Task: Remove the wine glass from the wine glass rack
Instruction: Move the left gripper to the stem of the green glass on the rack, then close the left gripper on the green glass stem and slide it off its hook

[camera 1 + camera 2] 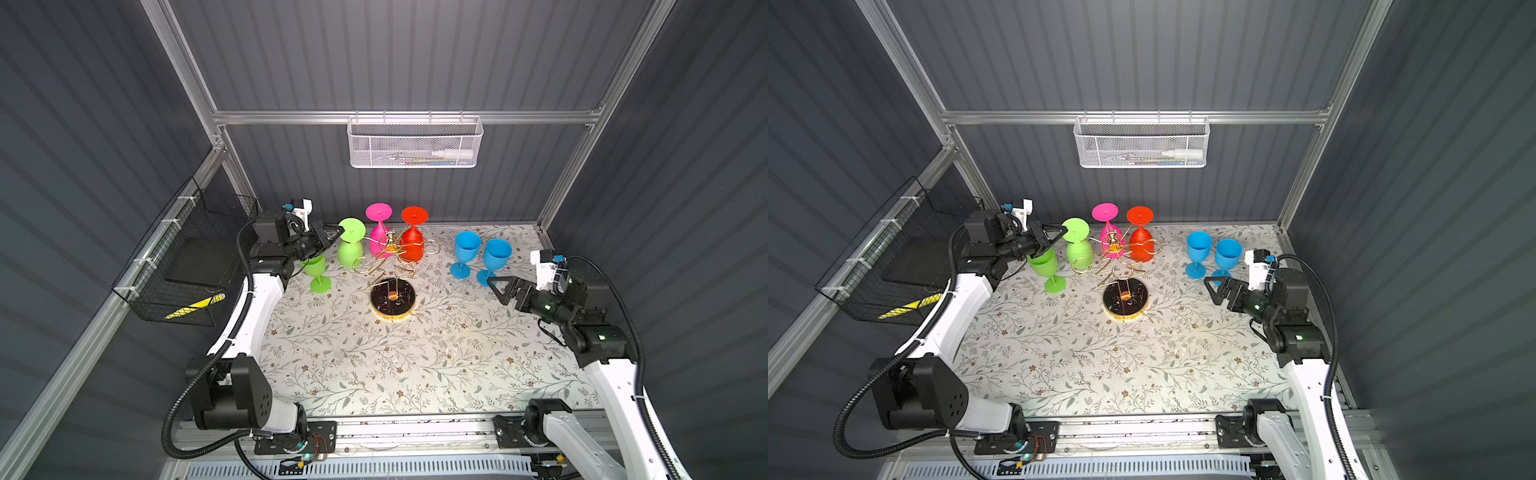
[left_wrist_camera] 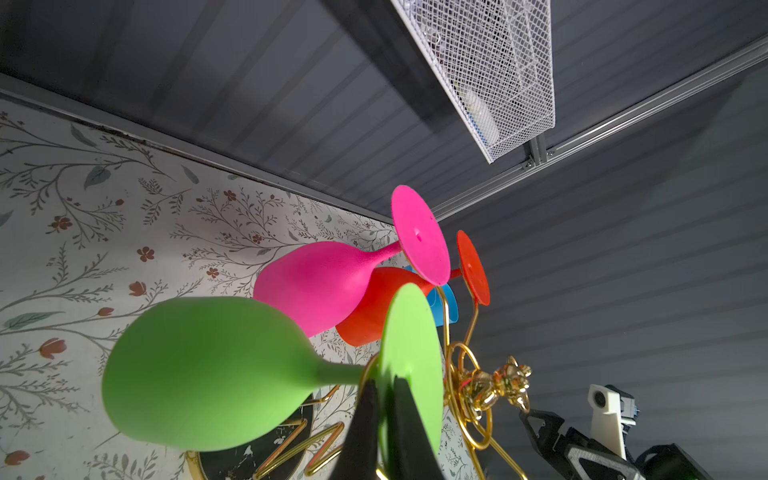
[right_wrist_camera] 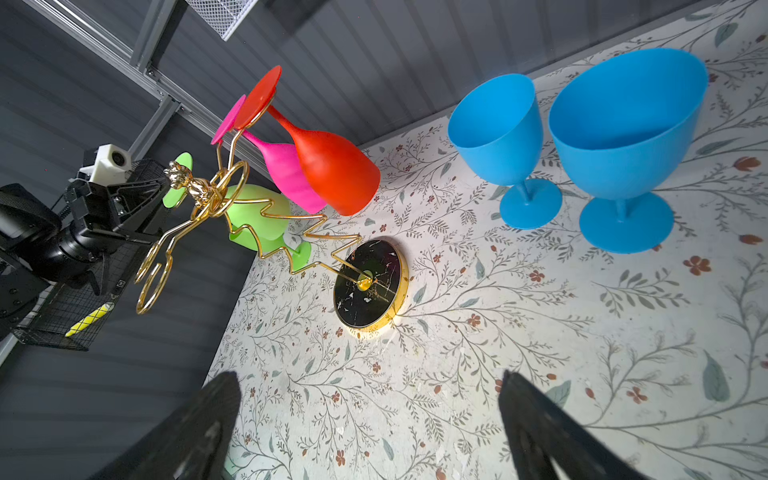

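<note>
The gold wire wine glass rack (image 1: 393, 298) (image 1: 1125, 300) stands mid-table on its round black base. Three glasses hang on it upside down: green (image 1: 350, 253) (image 2: 208, 370), pink (image 1: 379, 239) and red (image 1: 412, 245). My left gripper (image 1: 338, 232) (image 1: 1062, 235) (image 2: 385, 382) is shut on the rim of the green wine glass's foot, which still sits in its ring arm. My right gripper (image 1: 496, 286) (image 3: 370, 382) hovers open over the table to the right of the rack, holding nothing.
A second green glass (image 1: 316, 270) stands upright under my left wrist. Two blue glasses (image 1: 466, 249) (image 1: 494, 257) stand at the back right, near my right gripper. A white mesh basket (image 1: 413, 143) hangs on the back wall, and a black wire basket (image 1: 187, 257) on the left wall.
</note>
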